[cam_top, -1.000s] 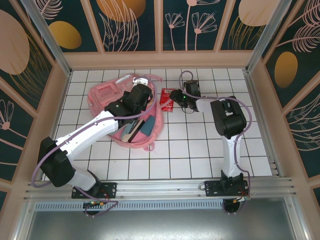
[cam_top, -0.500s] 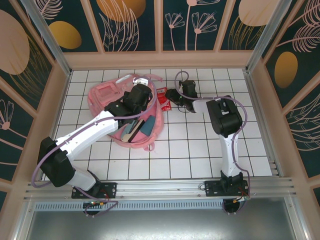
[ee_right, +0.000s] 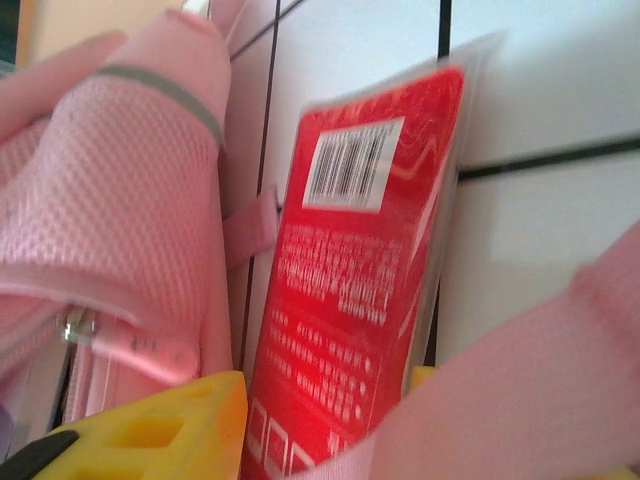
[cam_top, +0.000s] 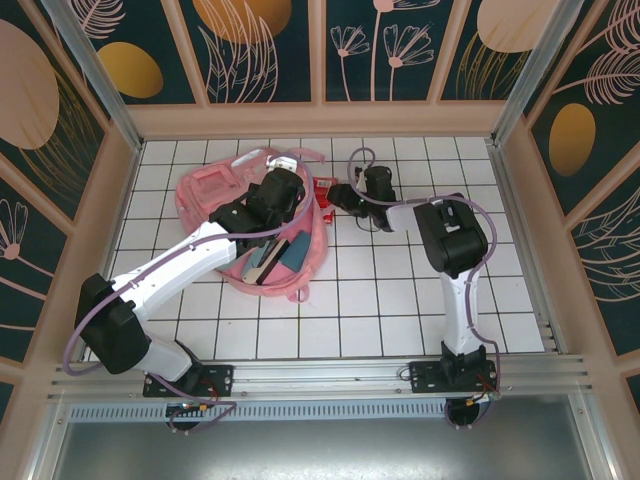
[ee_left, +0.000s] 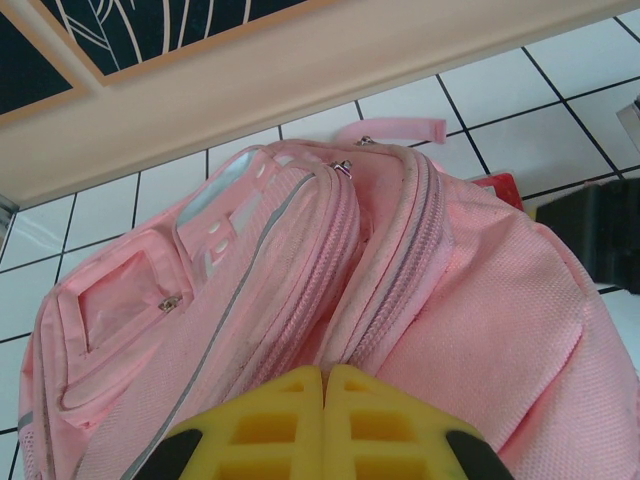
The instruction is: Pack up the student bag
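My bag (cam_top: 212,188) lies on its side on the left half of the tiled table (cam_top: 390,300). Its front pockets face the back wall and its open mouth faces my bases, with a few flat things (cam_top: 278,254) showing inside. I judge it lies this way so the mouth gapes and more can be slid in.

My left claw (ee_left: 325,405) sits on top of the bag near its right side. Its yellow fingers are closed tight, tip against tip, right at the pink cloth beside the main zip. It looks like it is there to pin or hold up that edge. Whether a fold of cloth is caught between the tips I cannot tell.

Just right of the bag, touching its side, is a red packet (ee_right: 350,280) with a barcode. It lies about flat on the tiles.

My right claw (cam_top: 342,193) reaches in from the right with its fingers about halfway apart and the packet between them. One finger lies against the packet's lower corner, and a pink strap (ee_right: 520,385) crosses in front of the other. Whether I am squeezing the packet or only bracketing it I cannot tell. My guess is that it is lined up to go into the bag.
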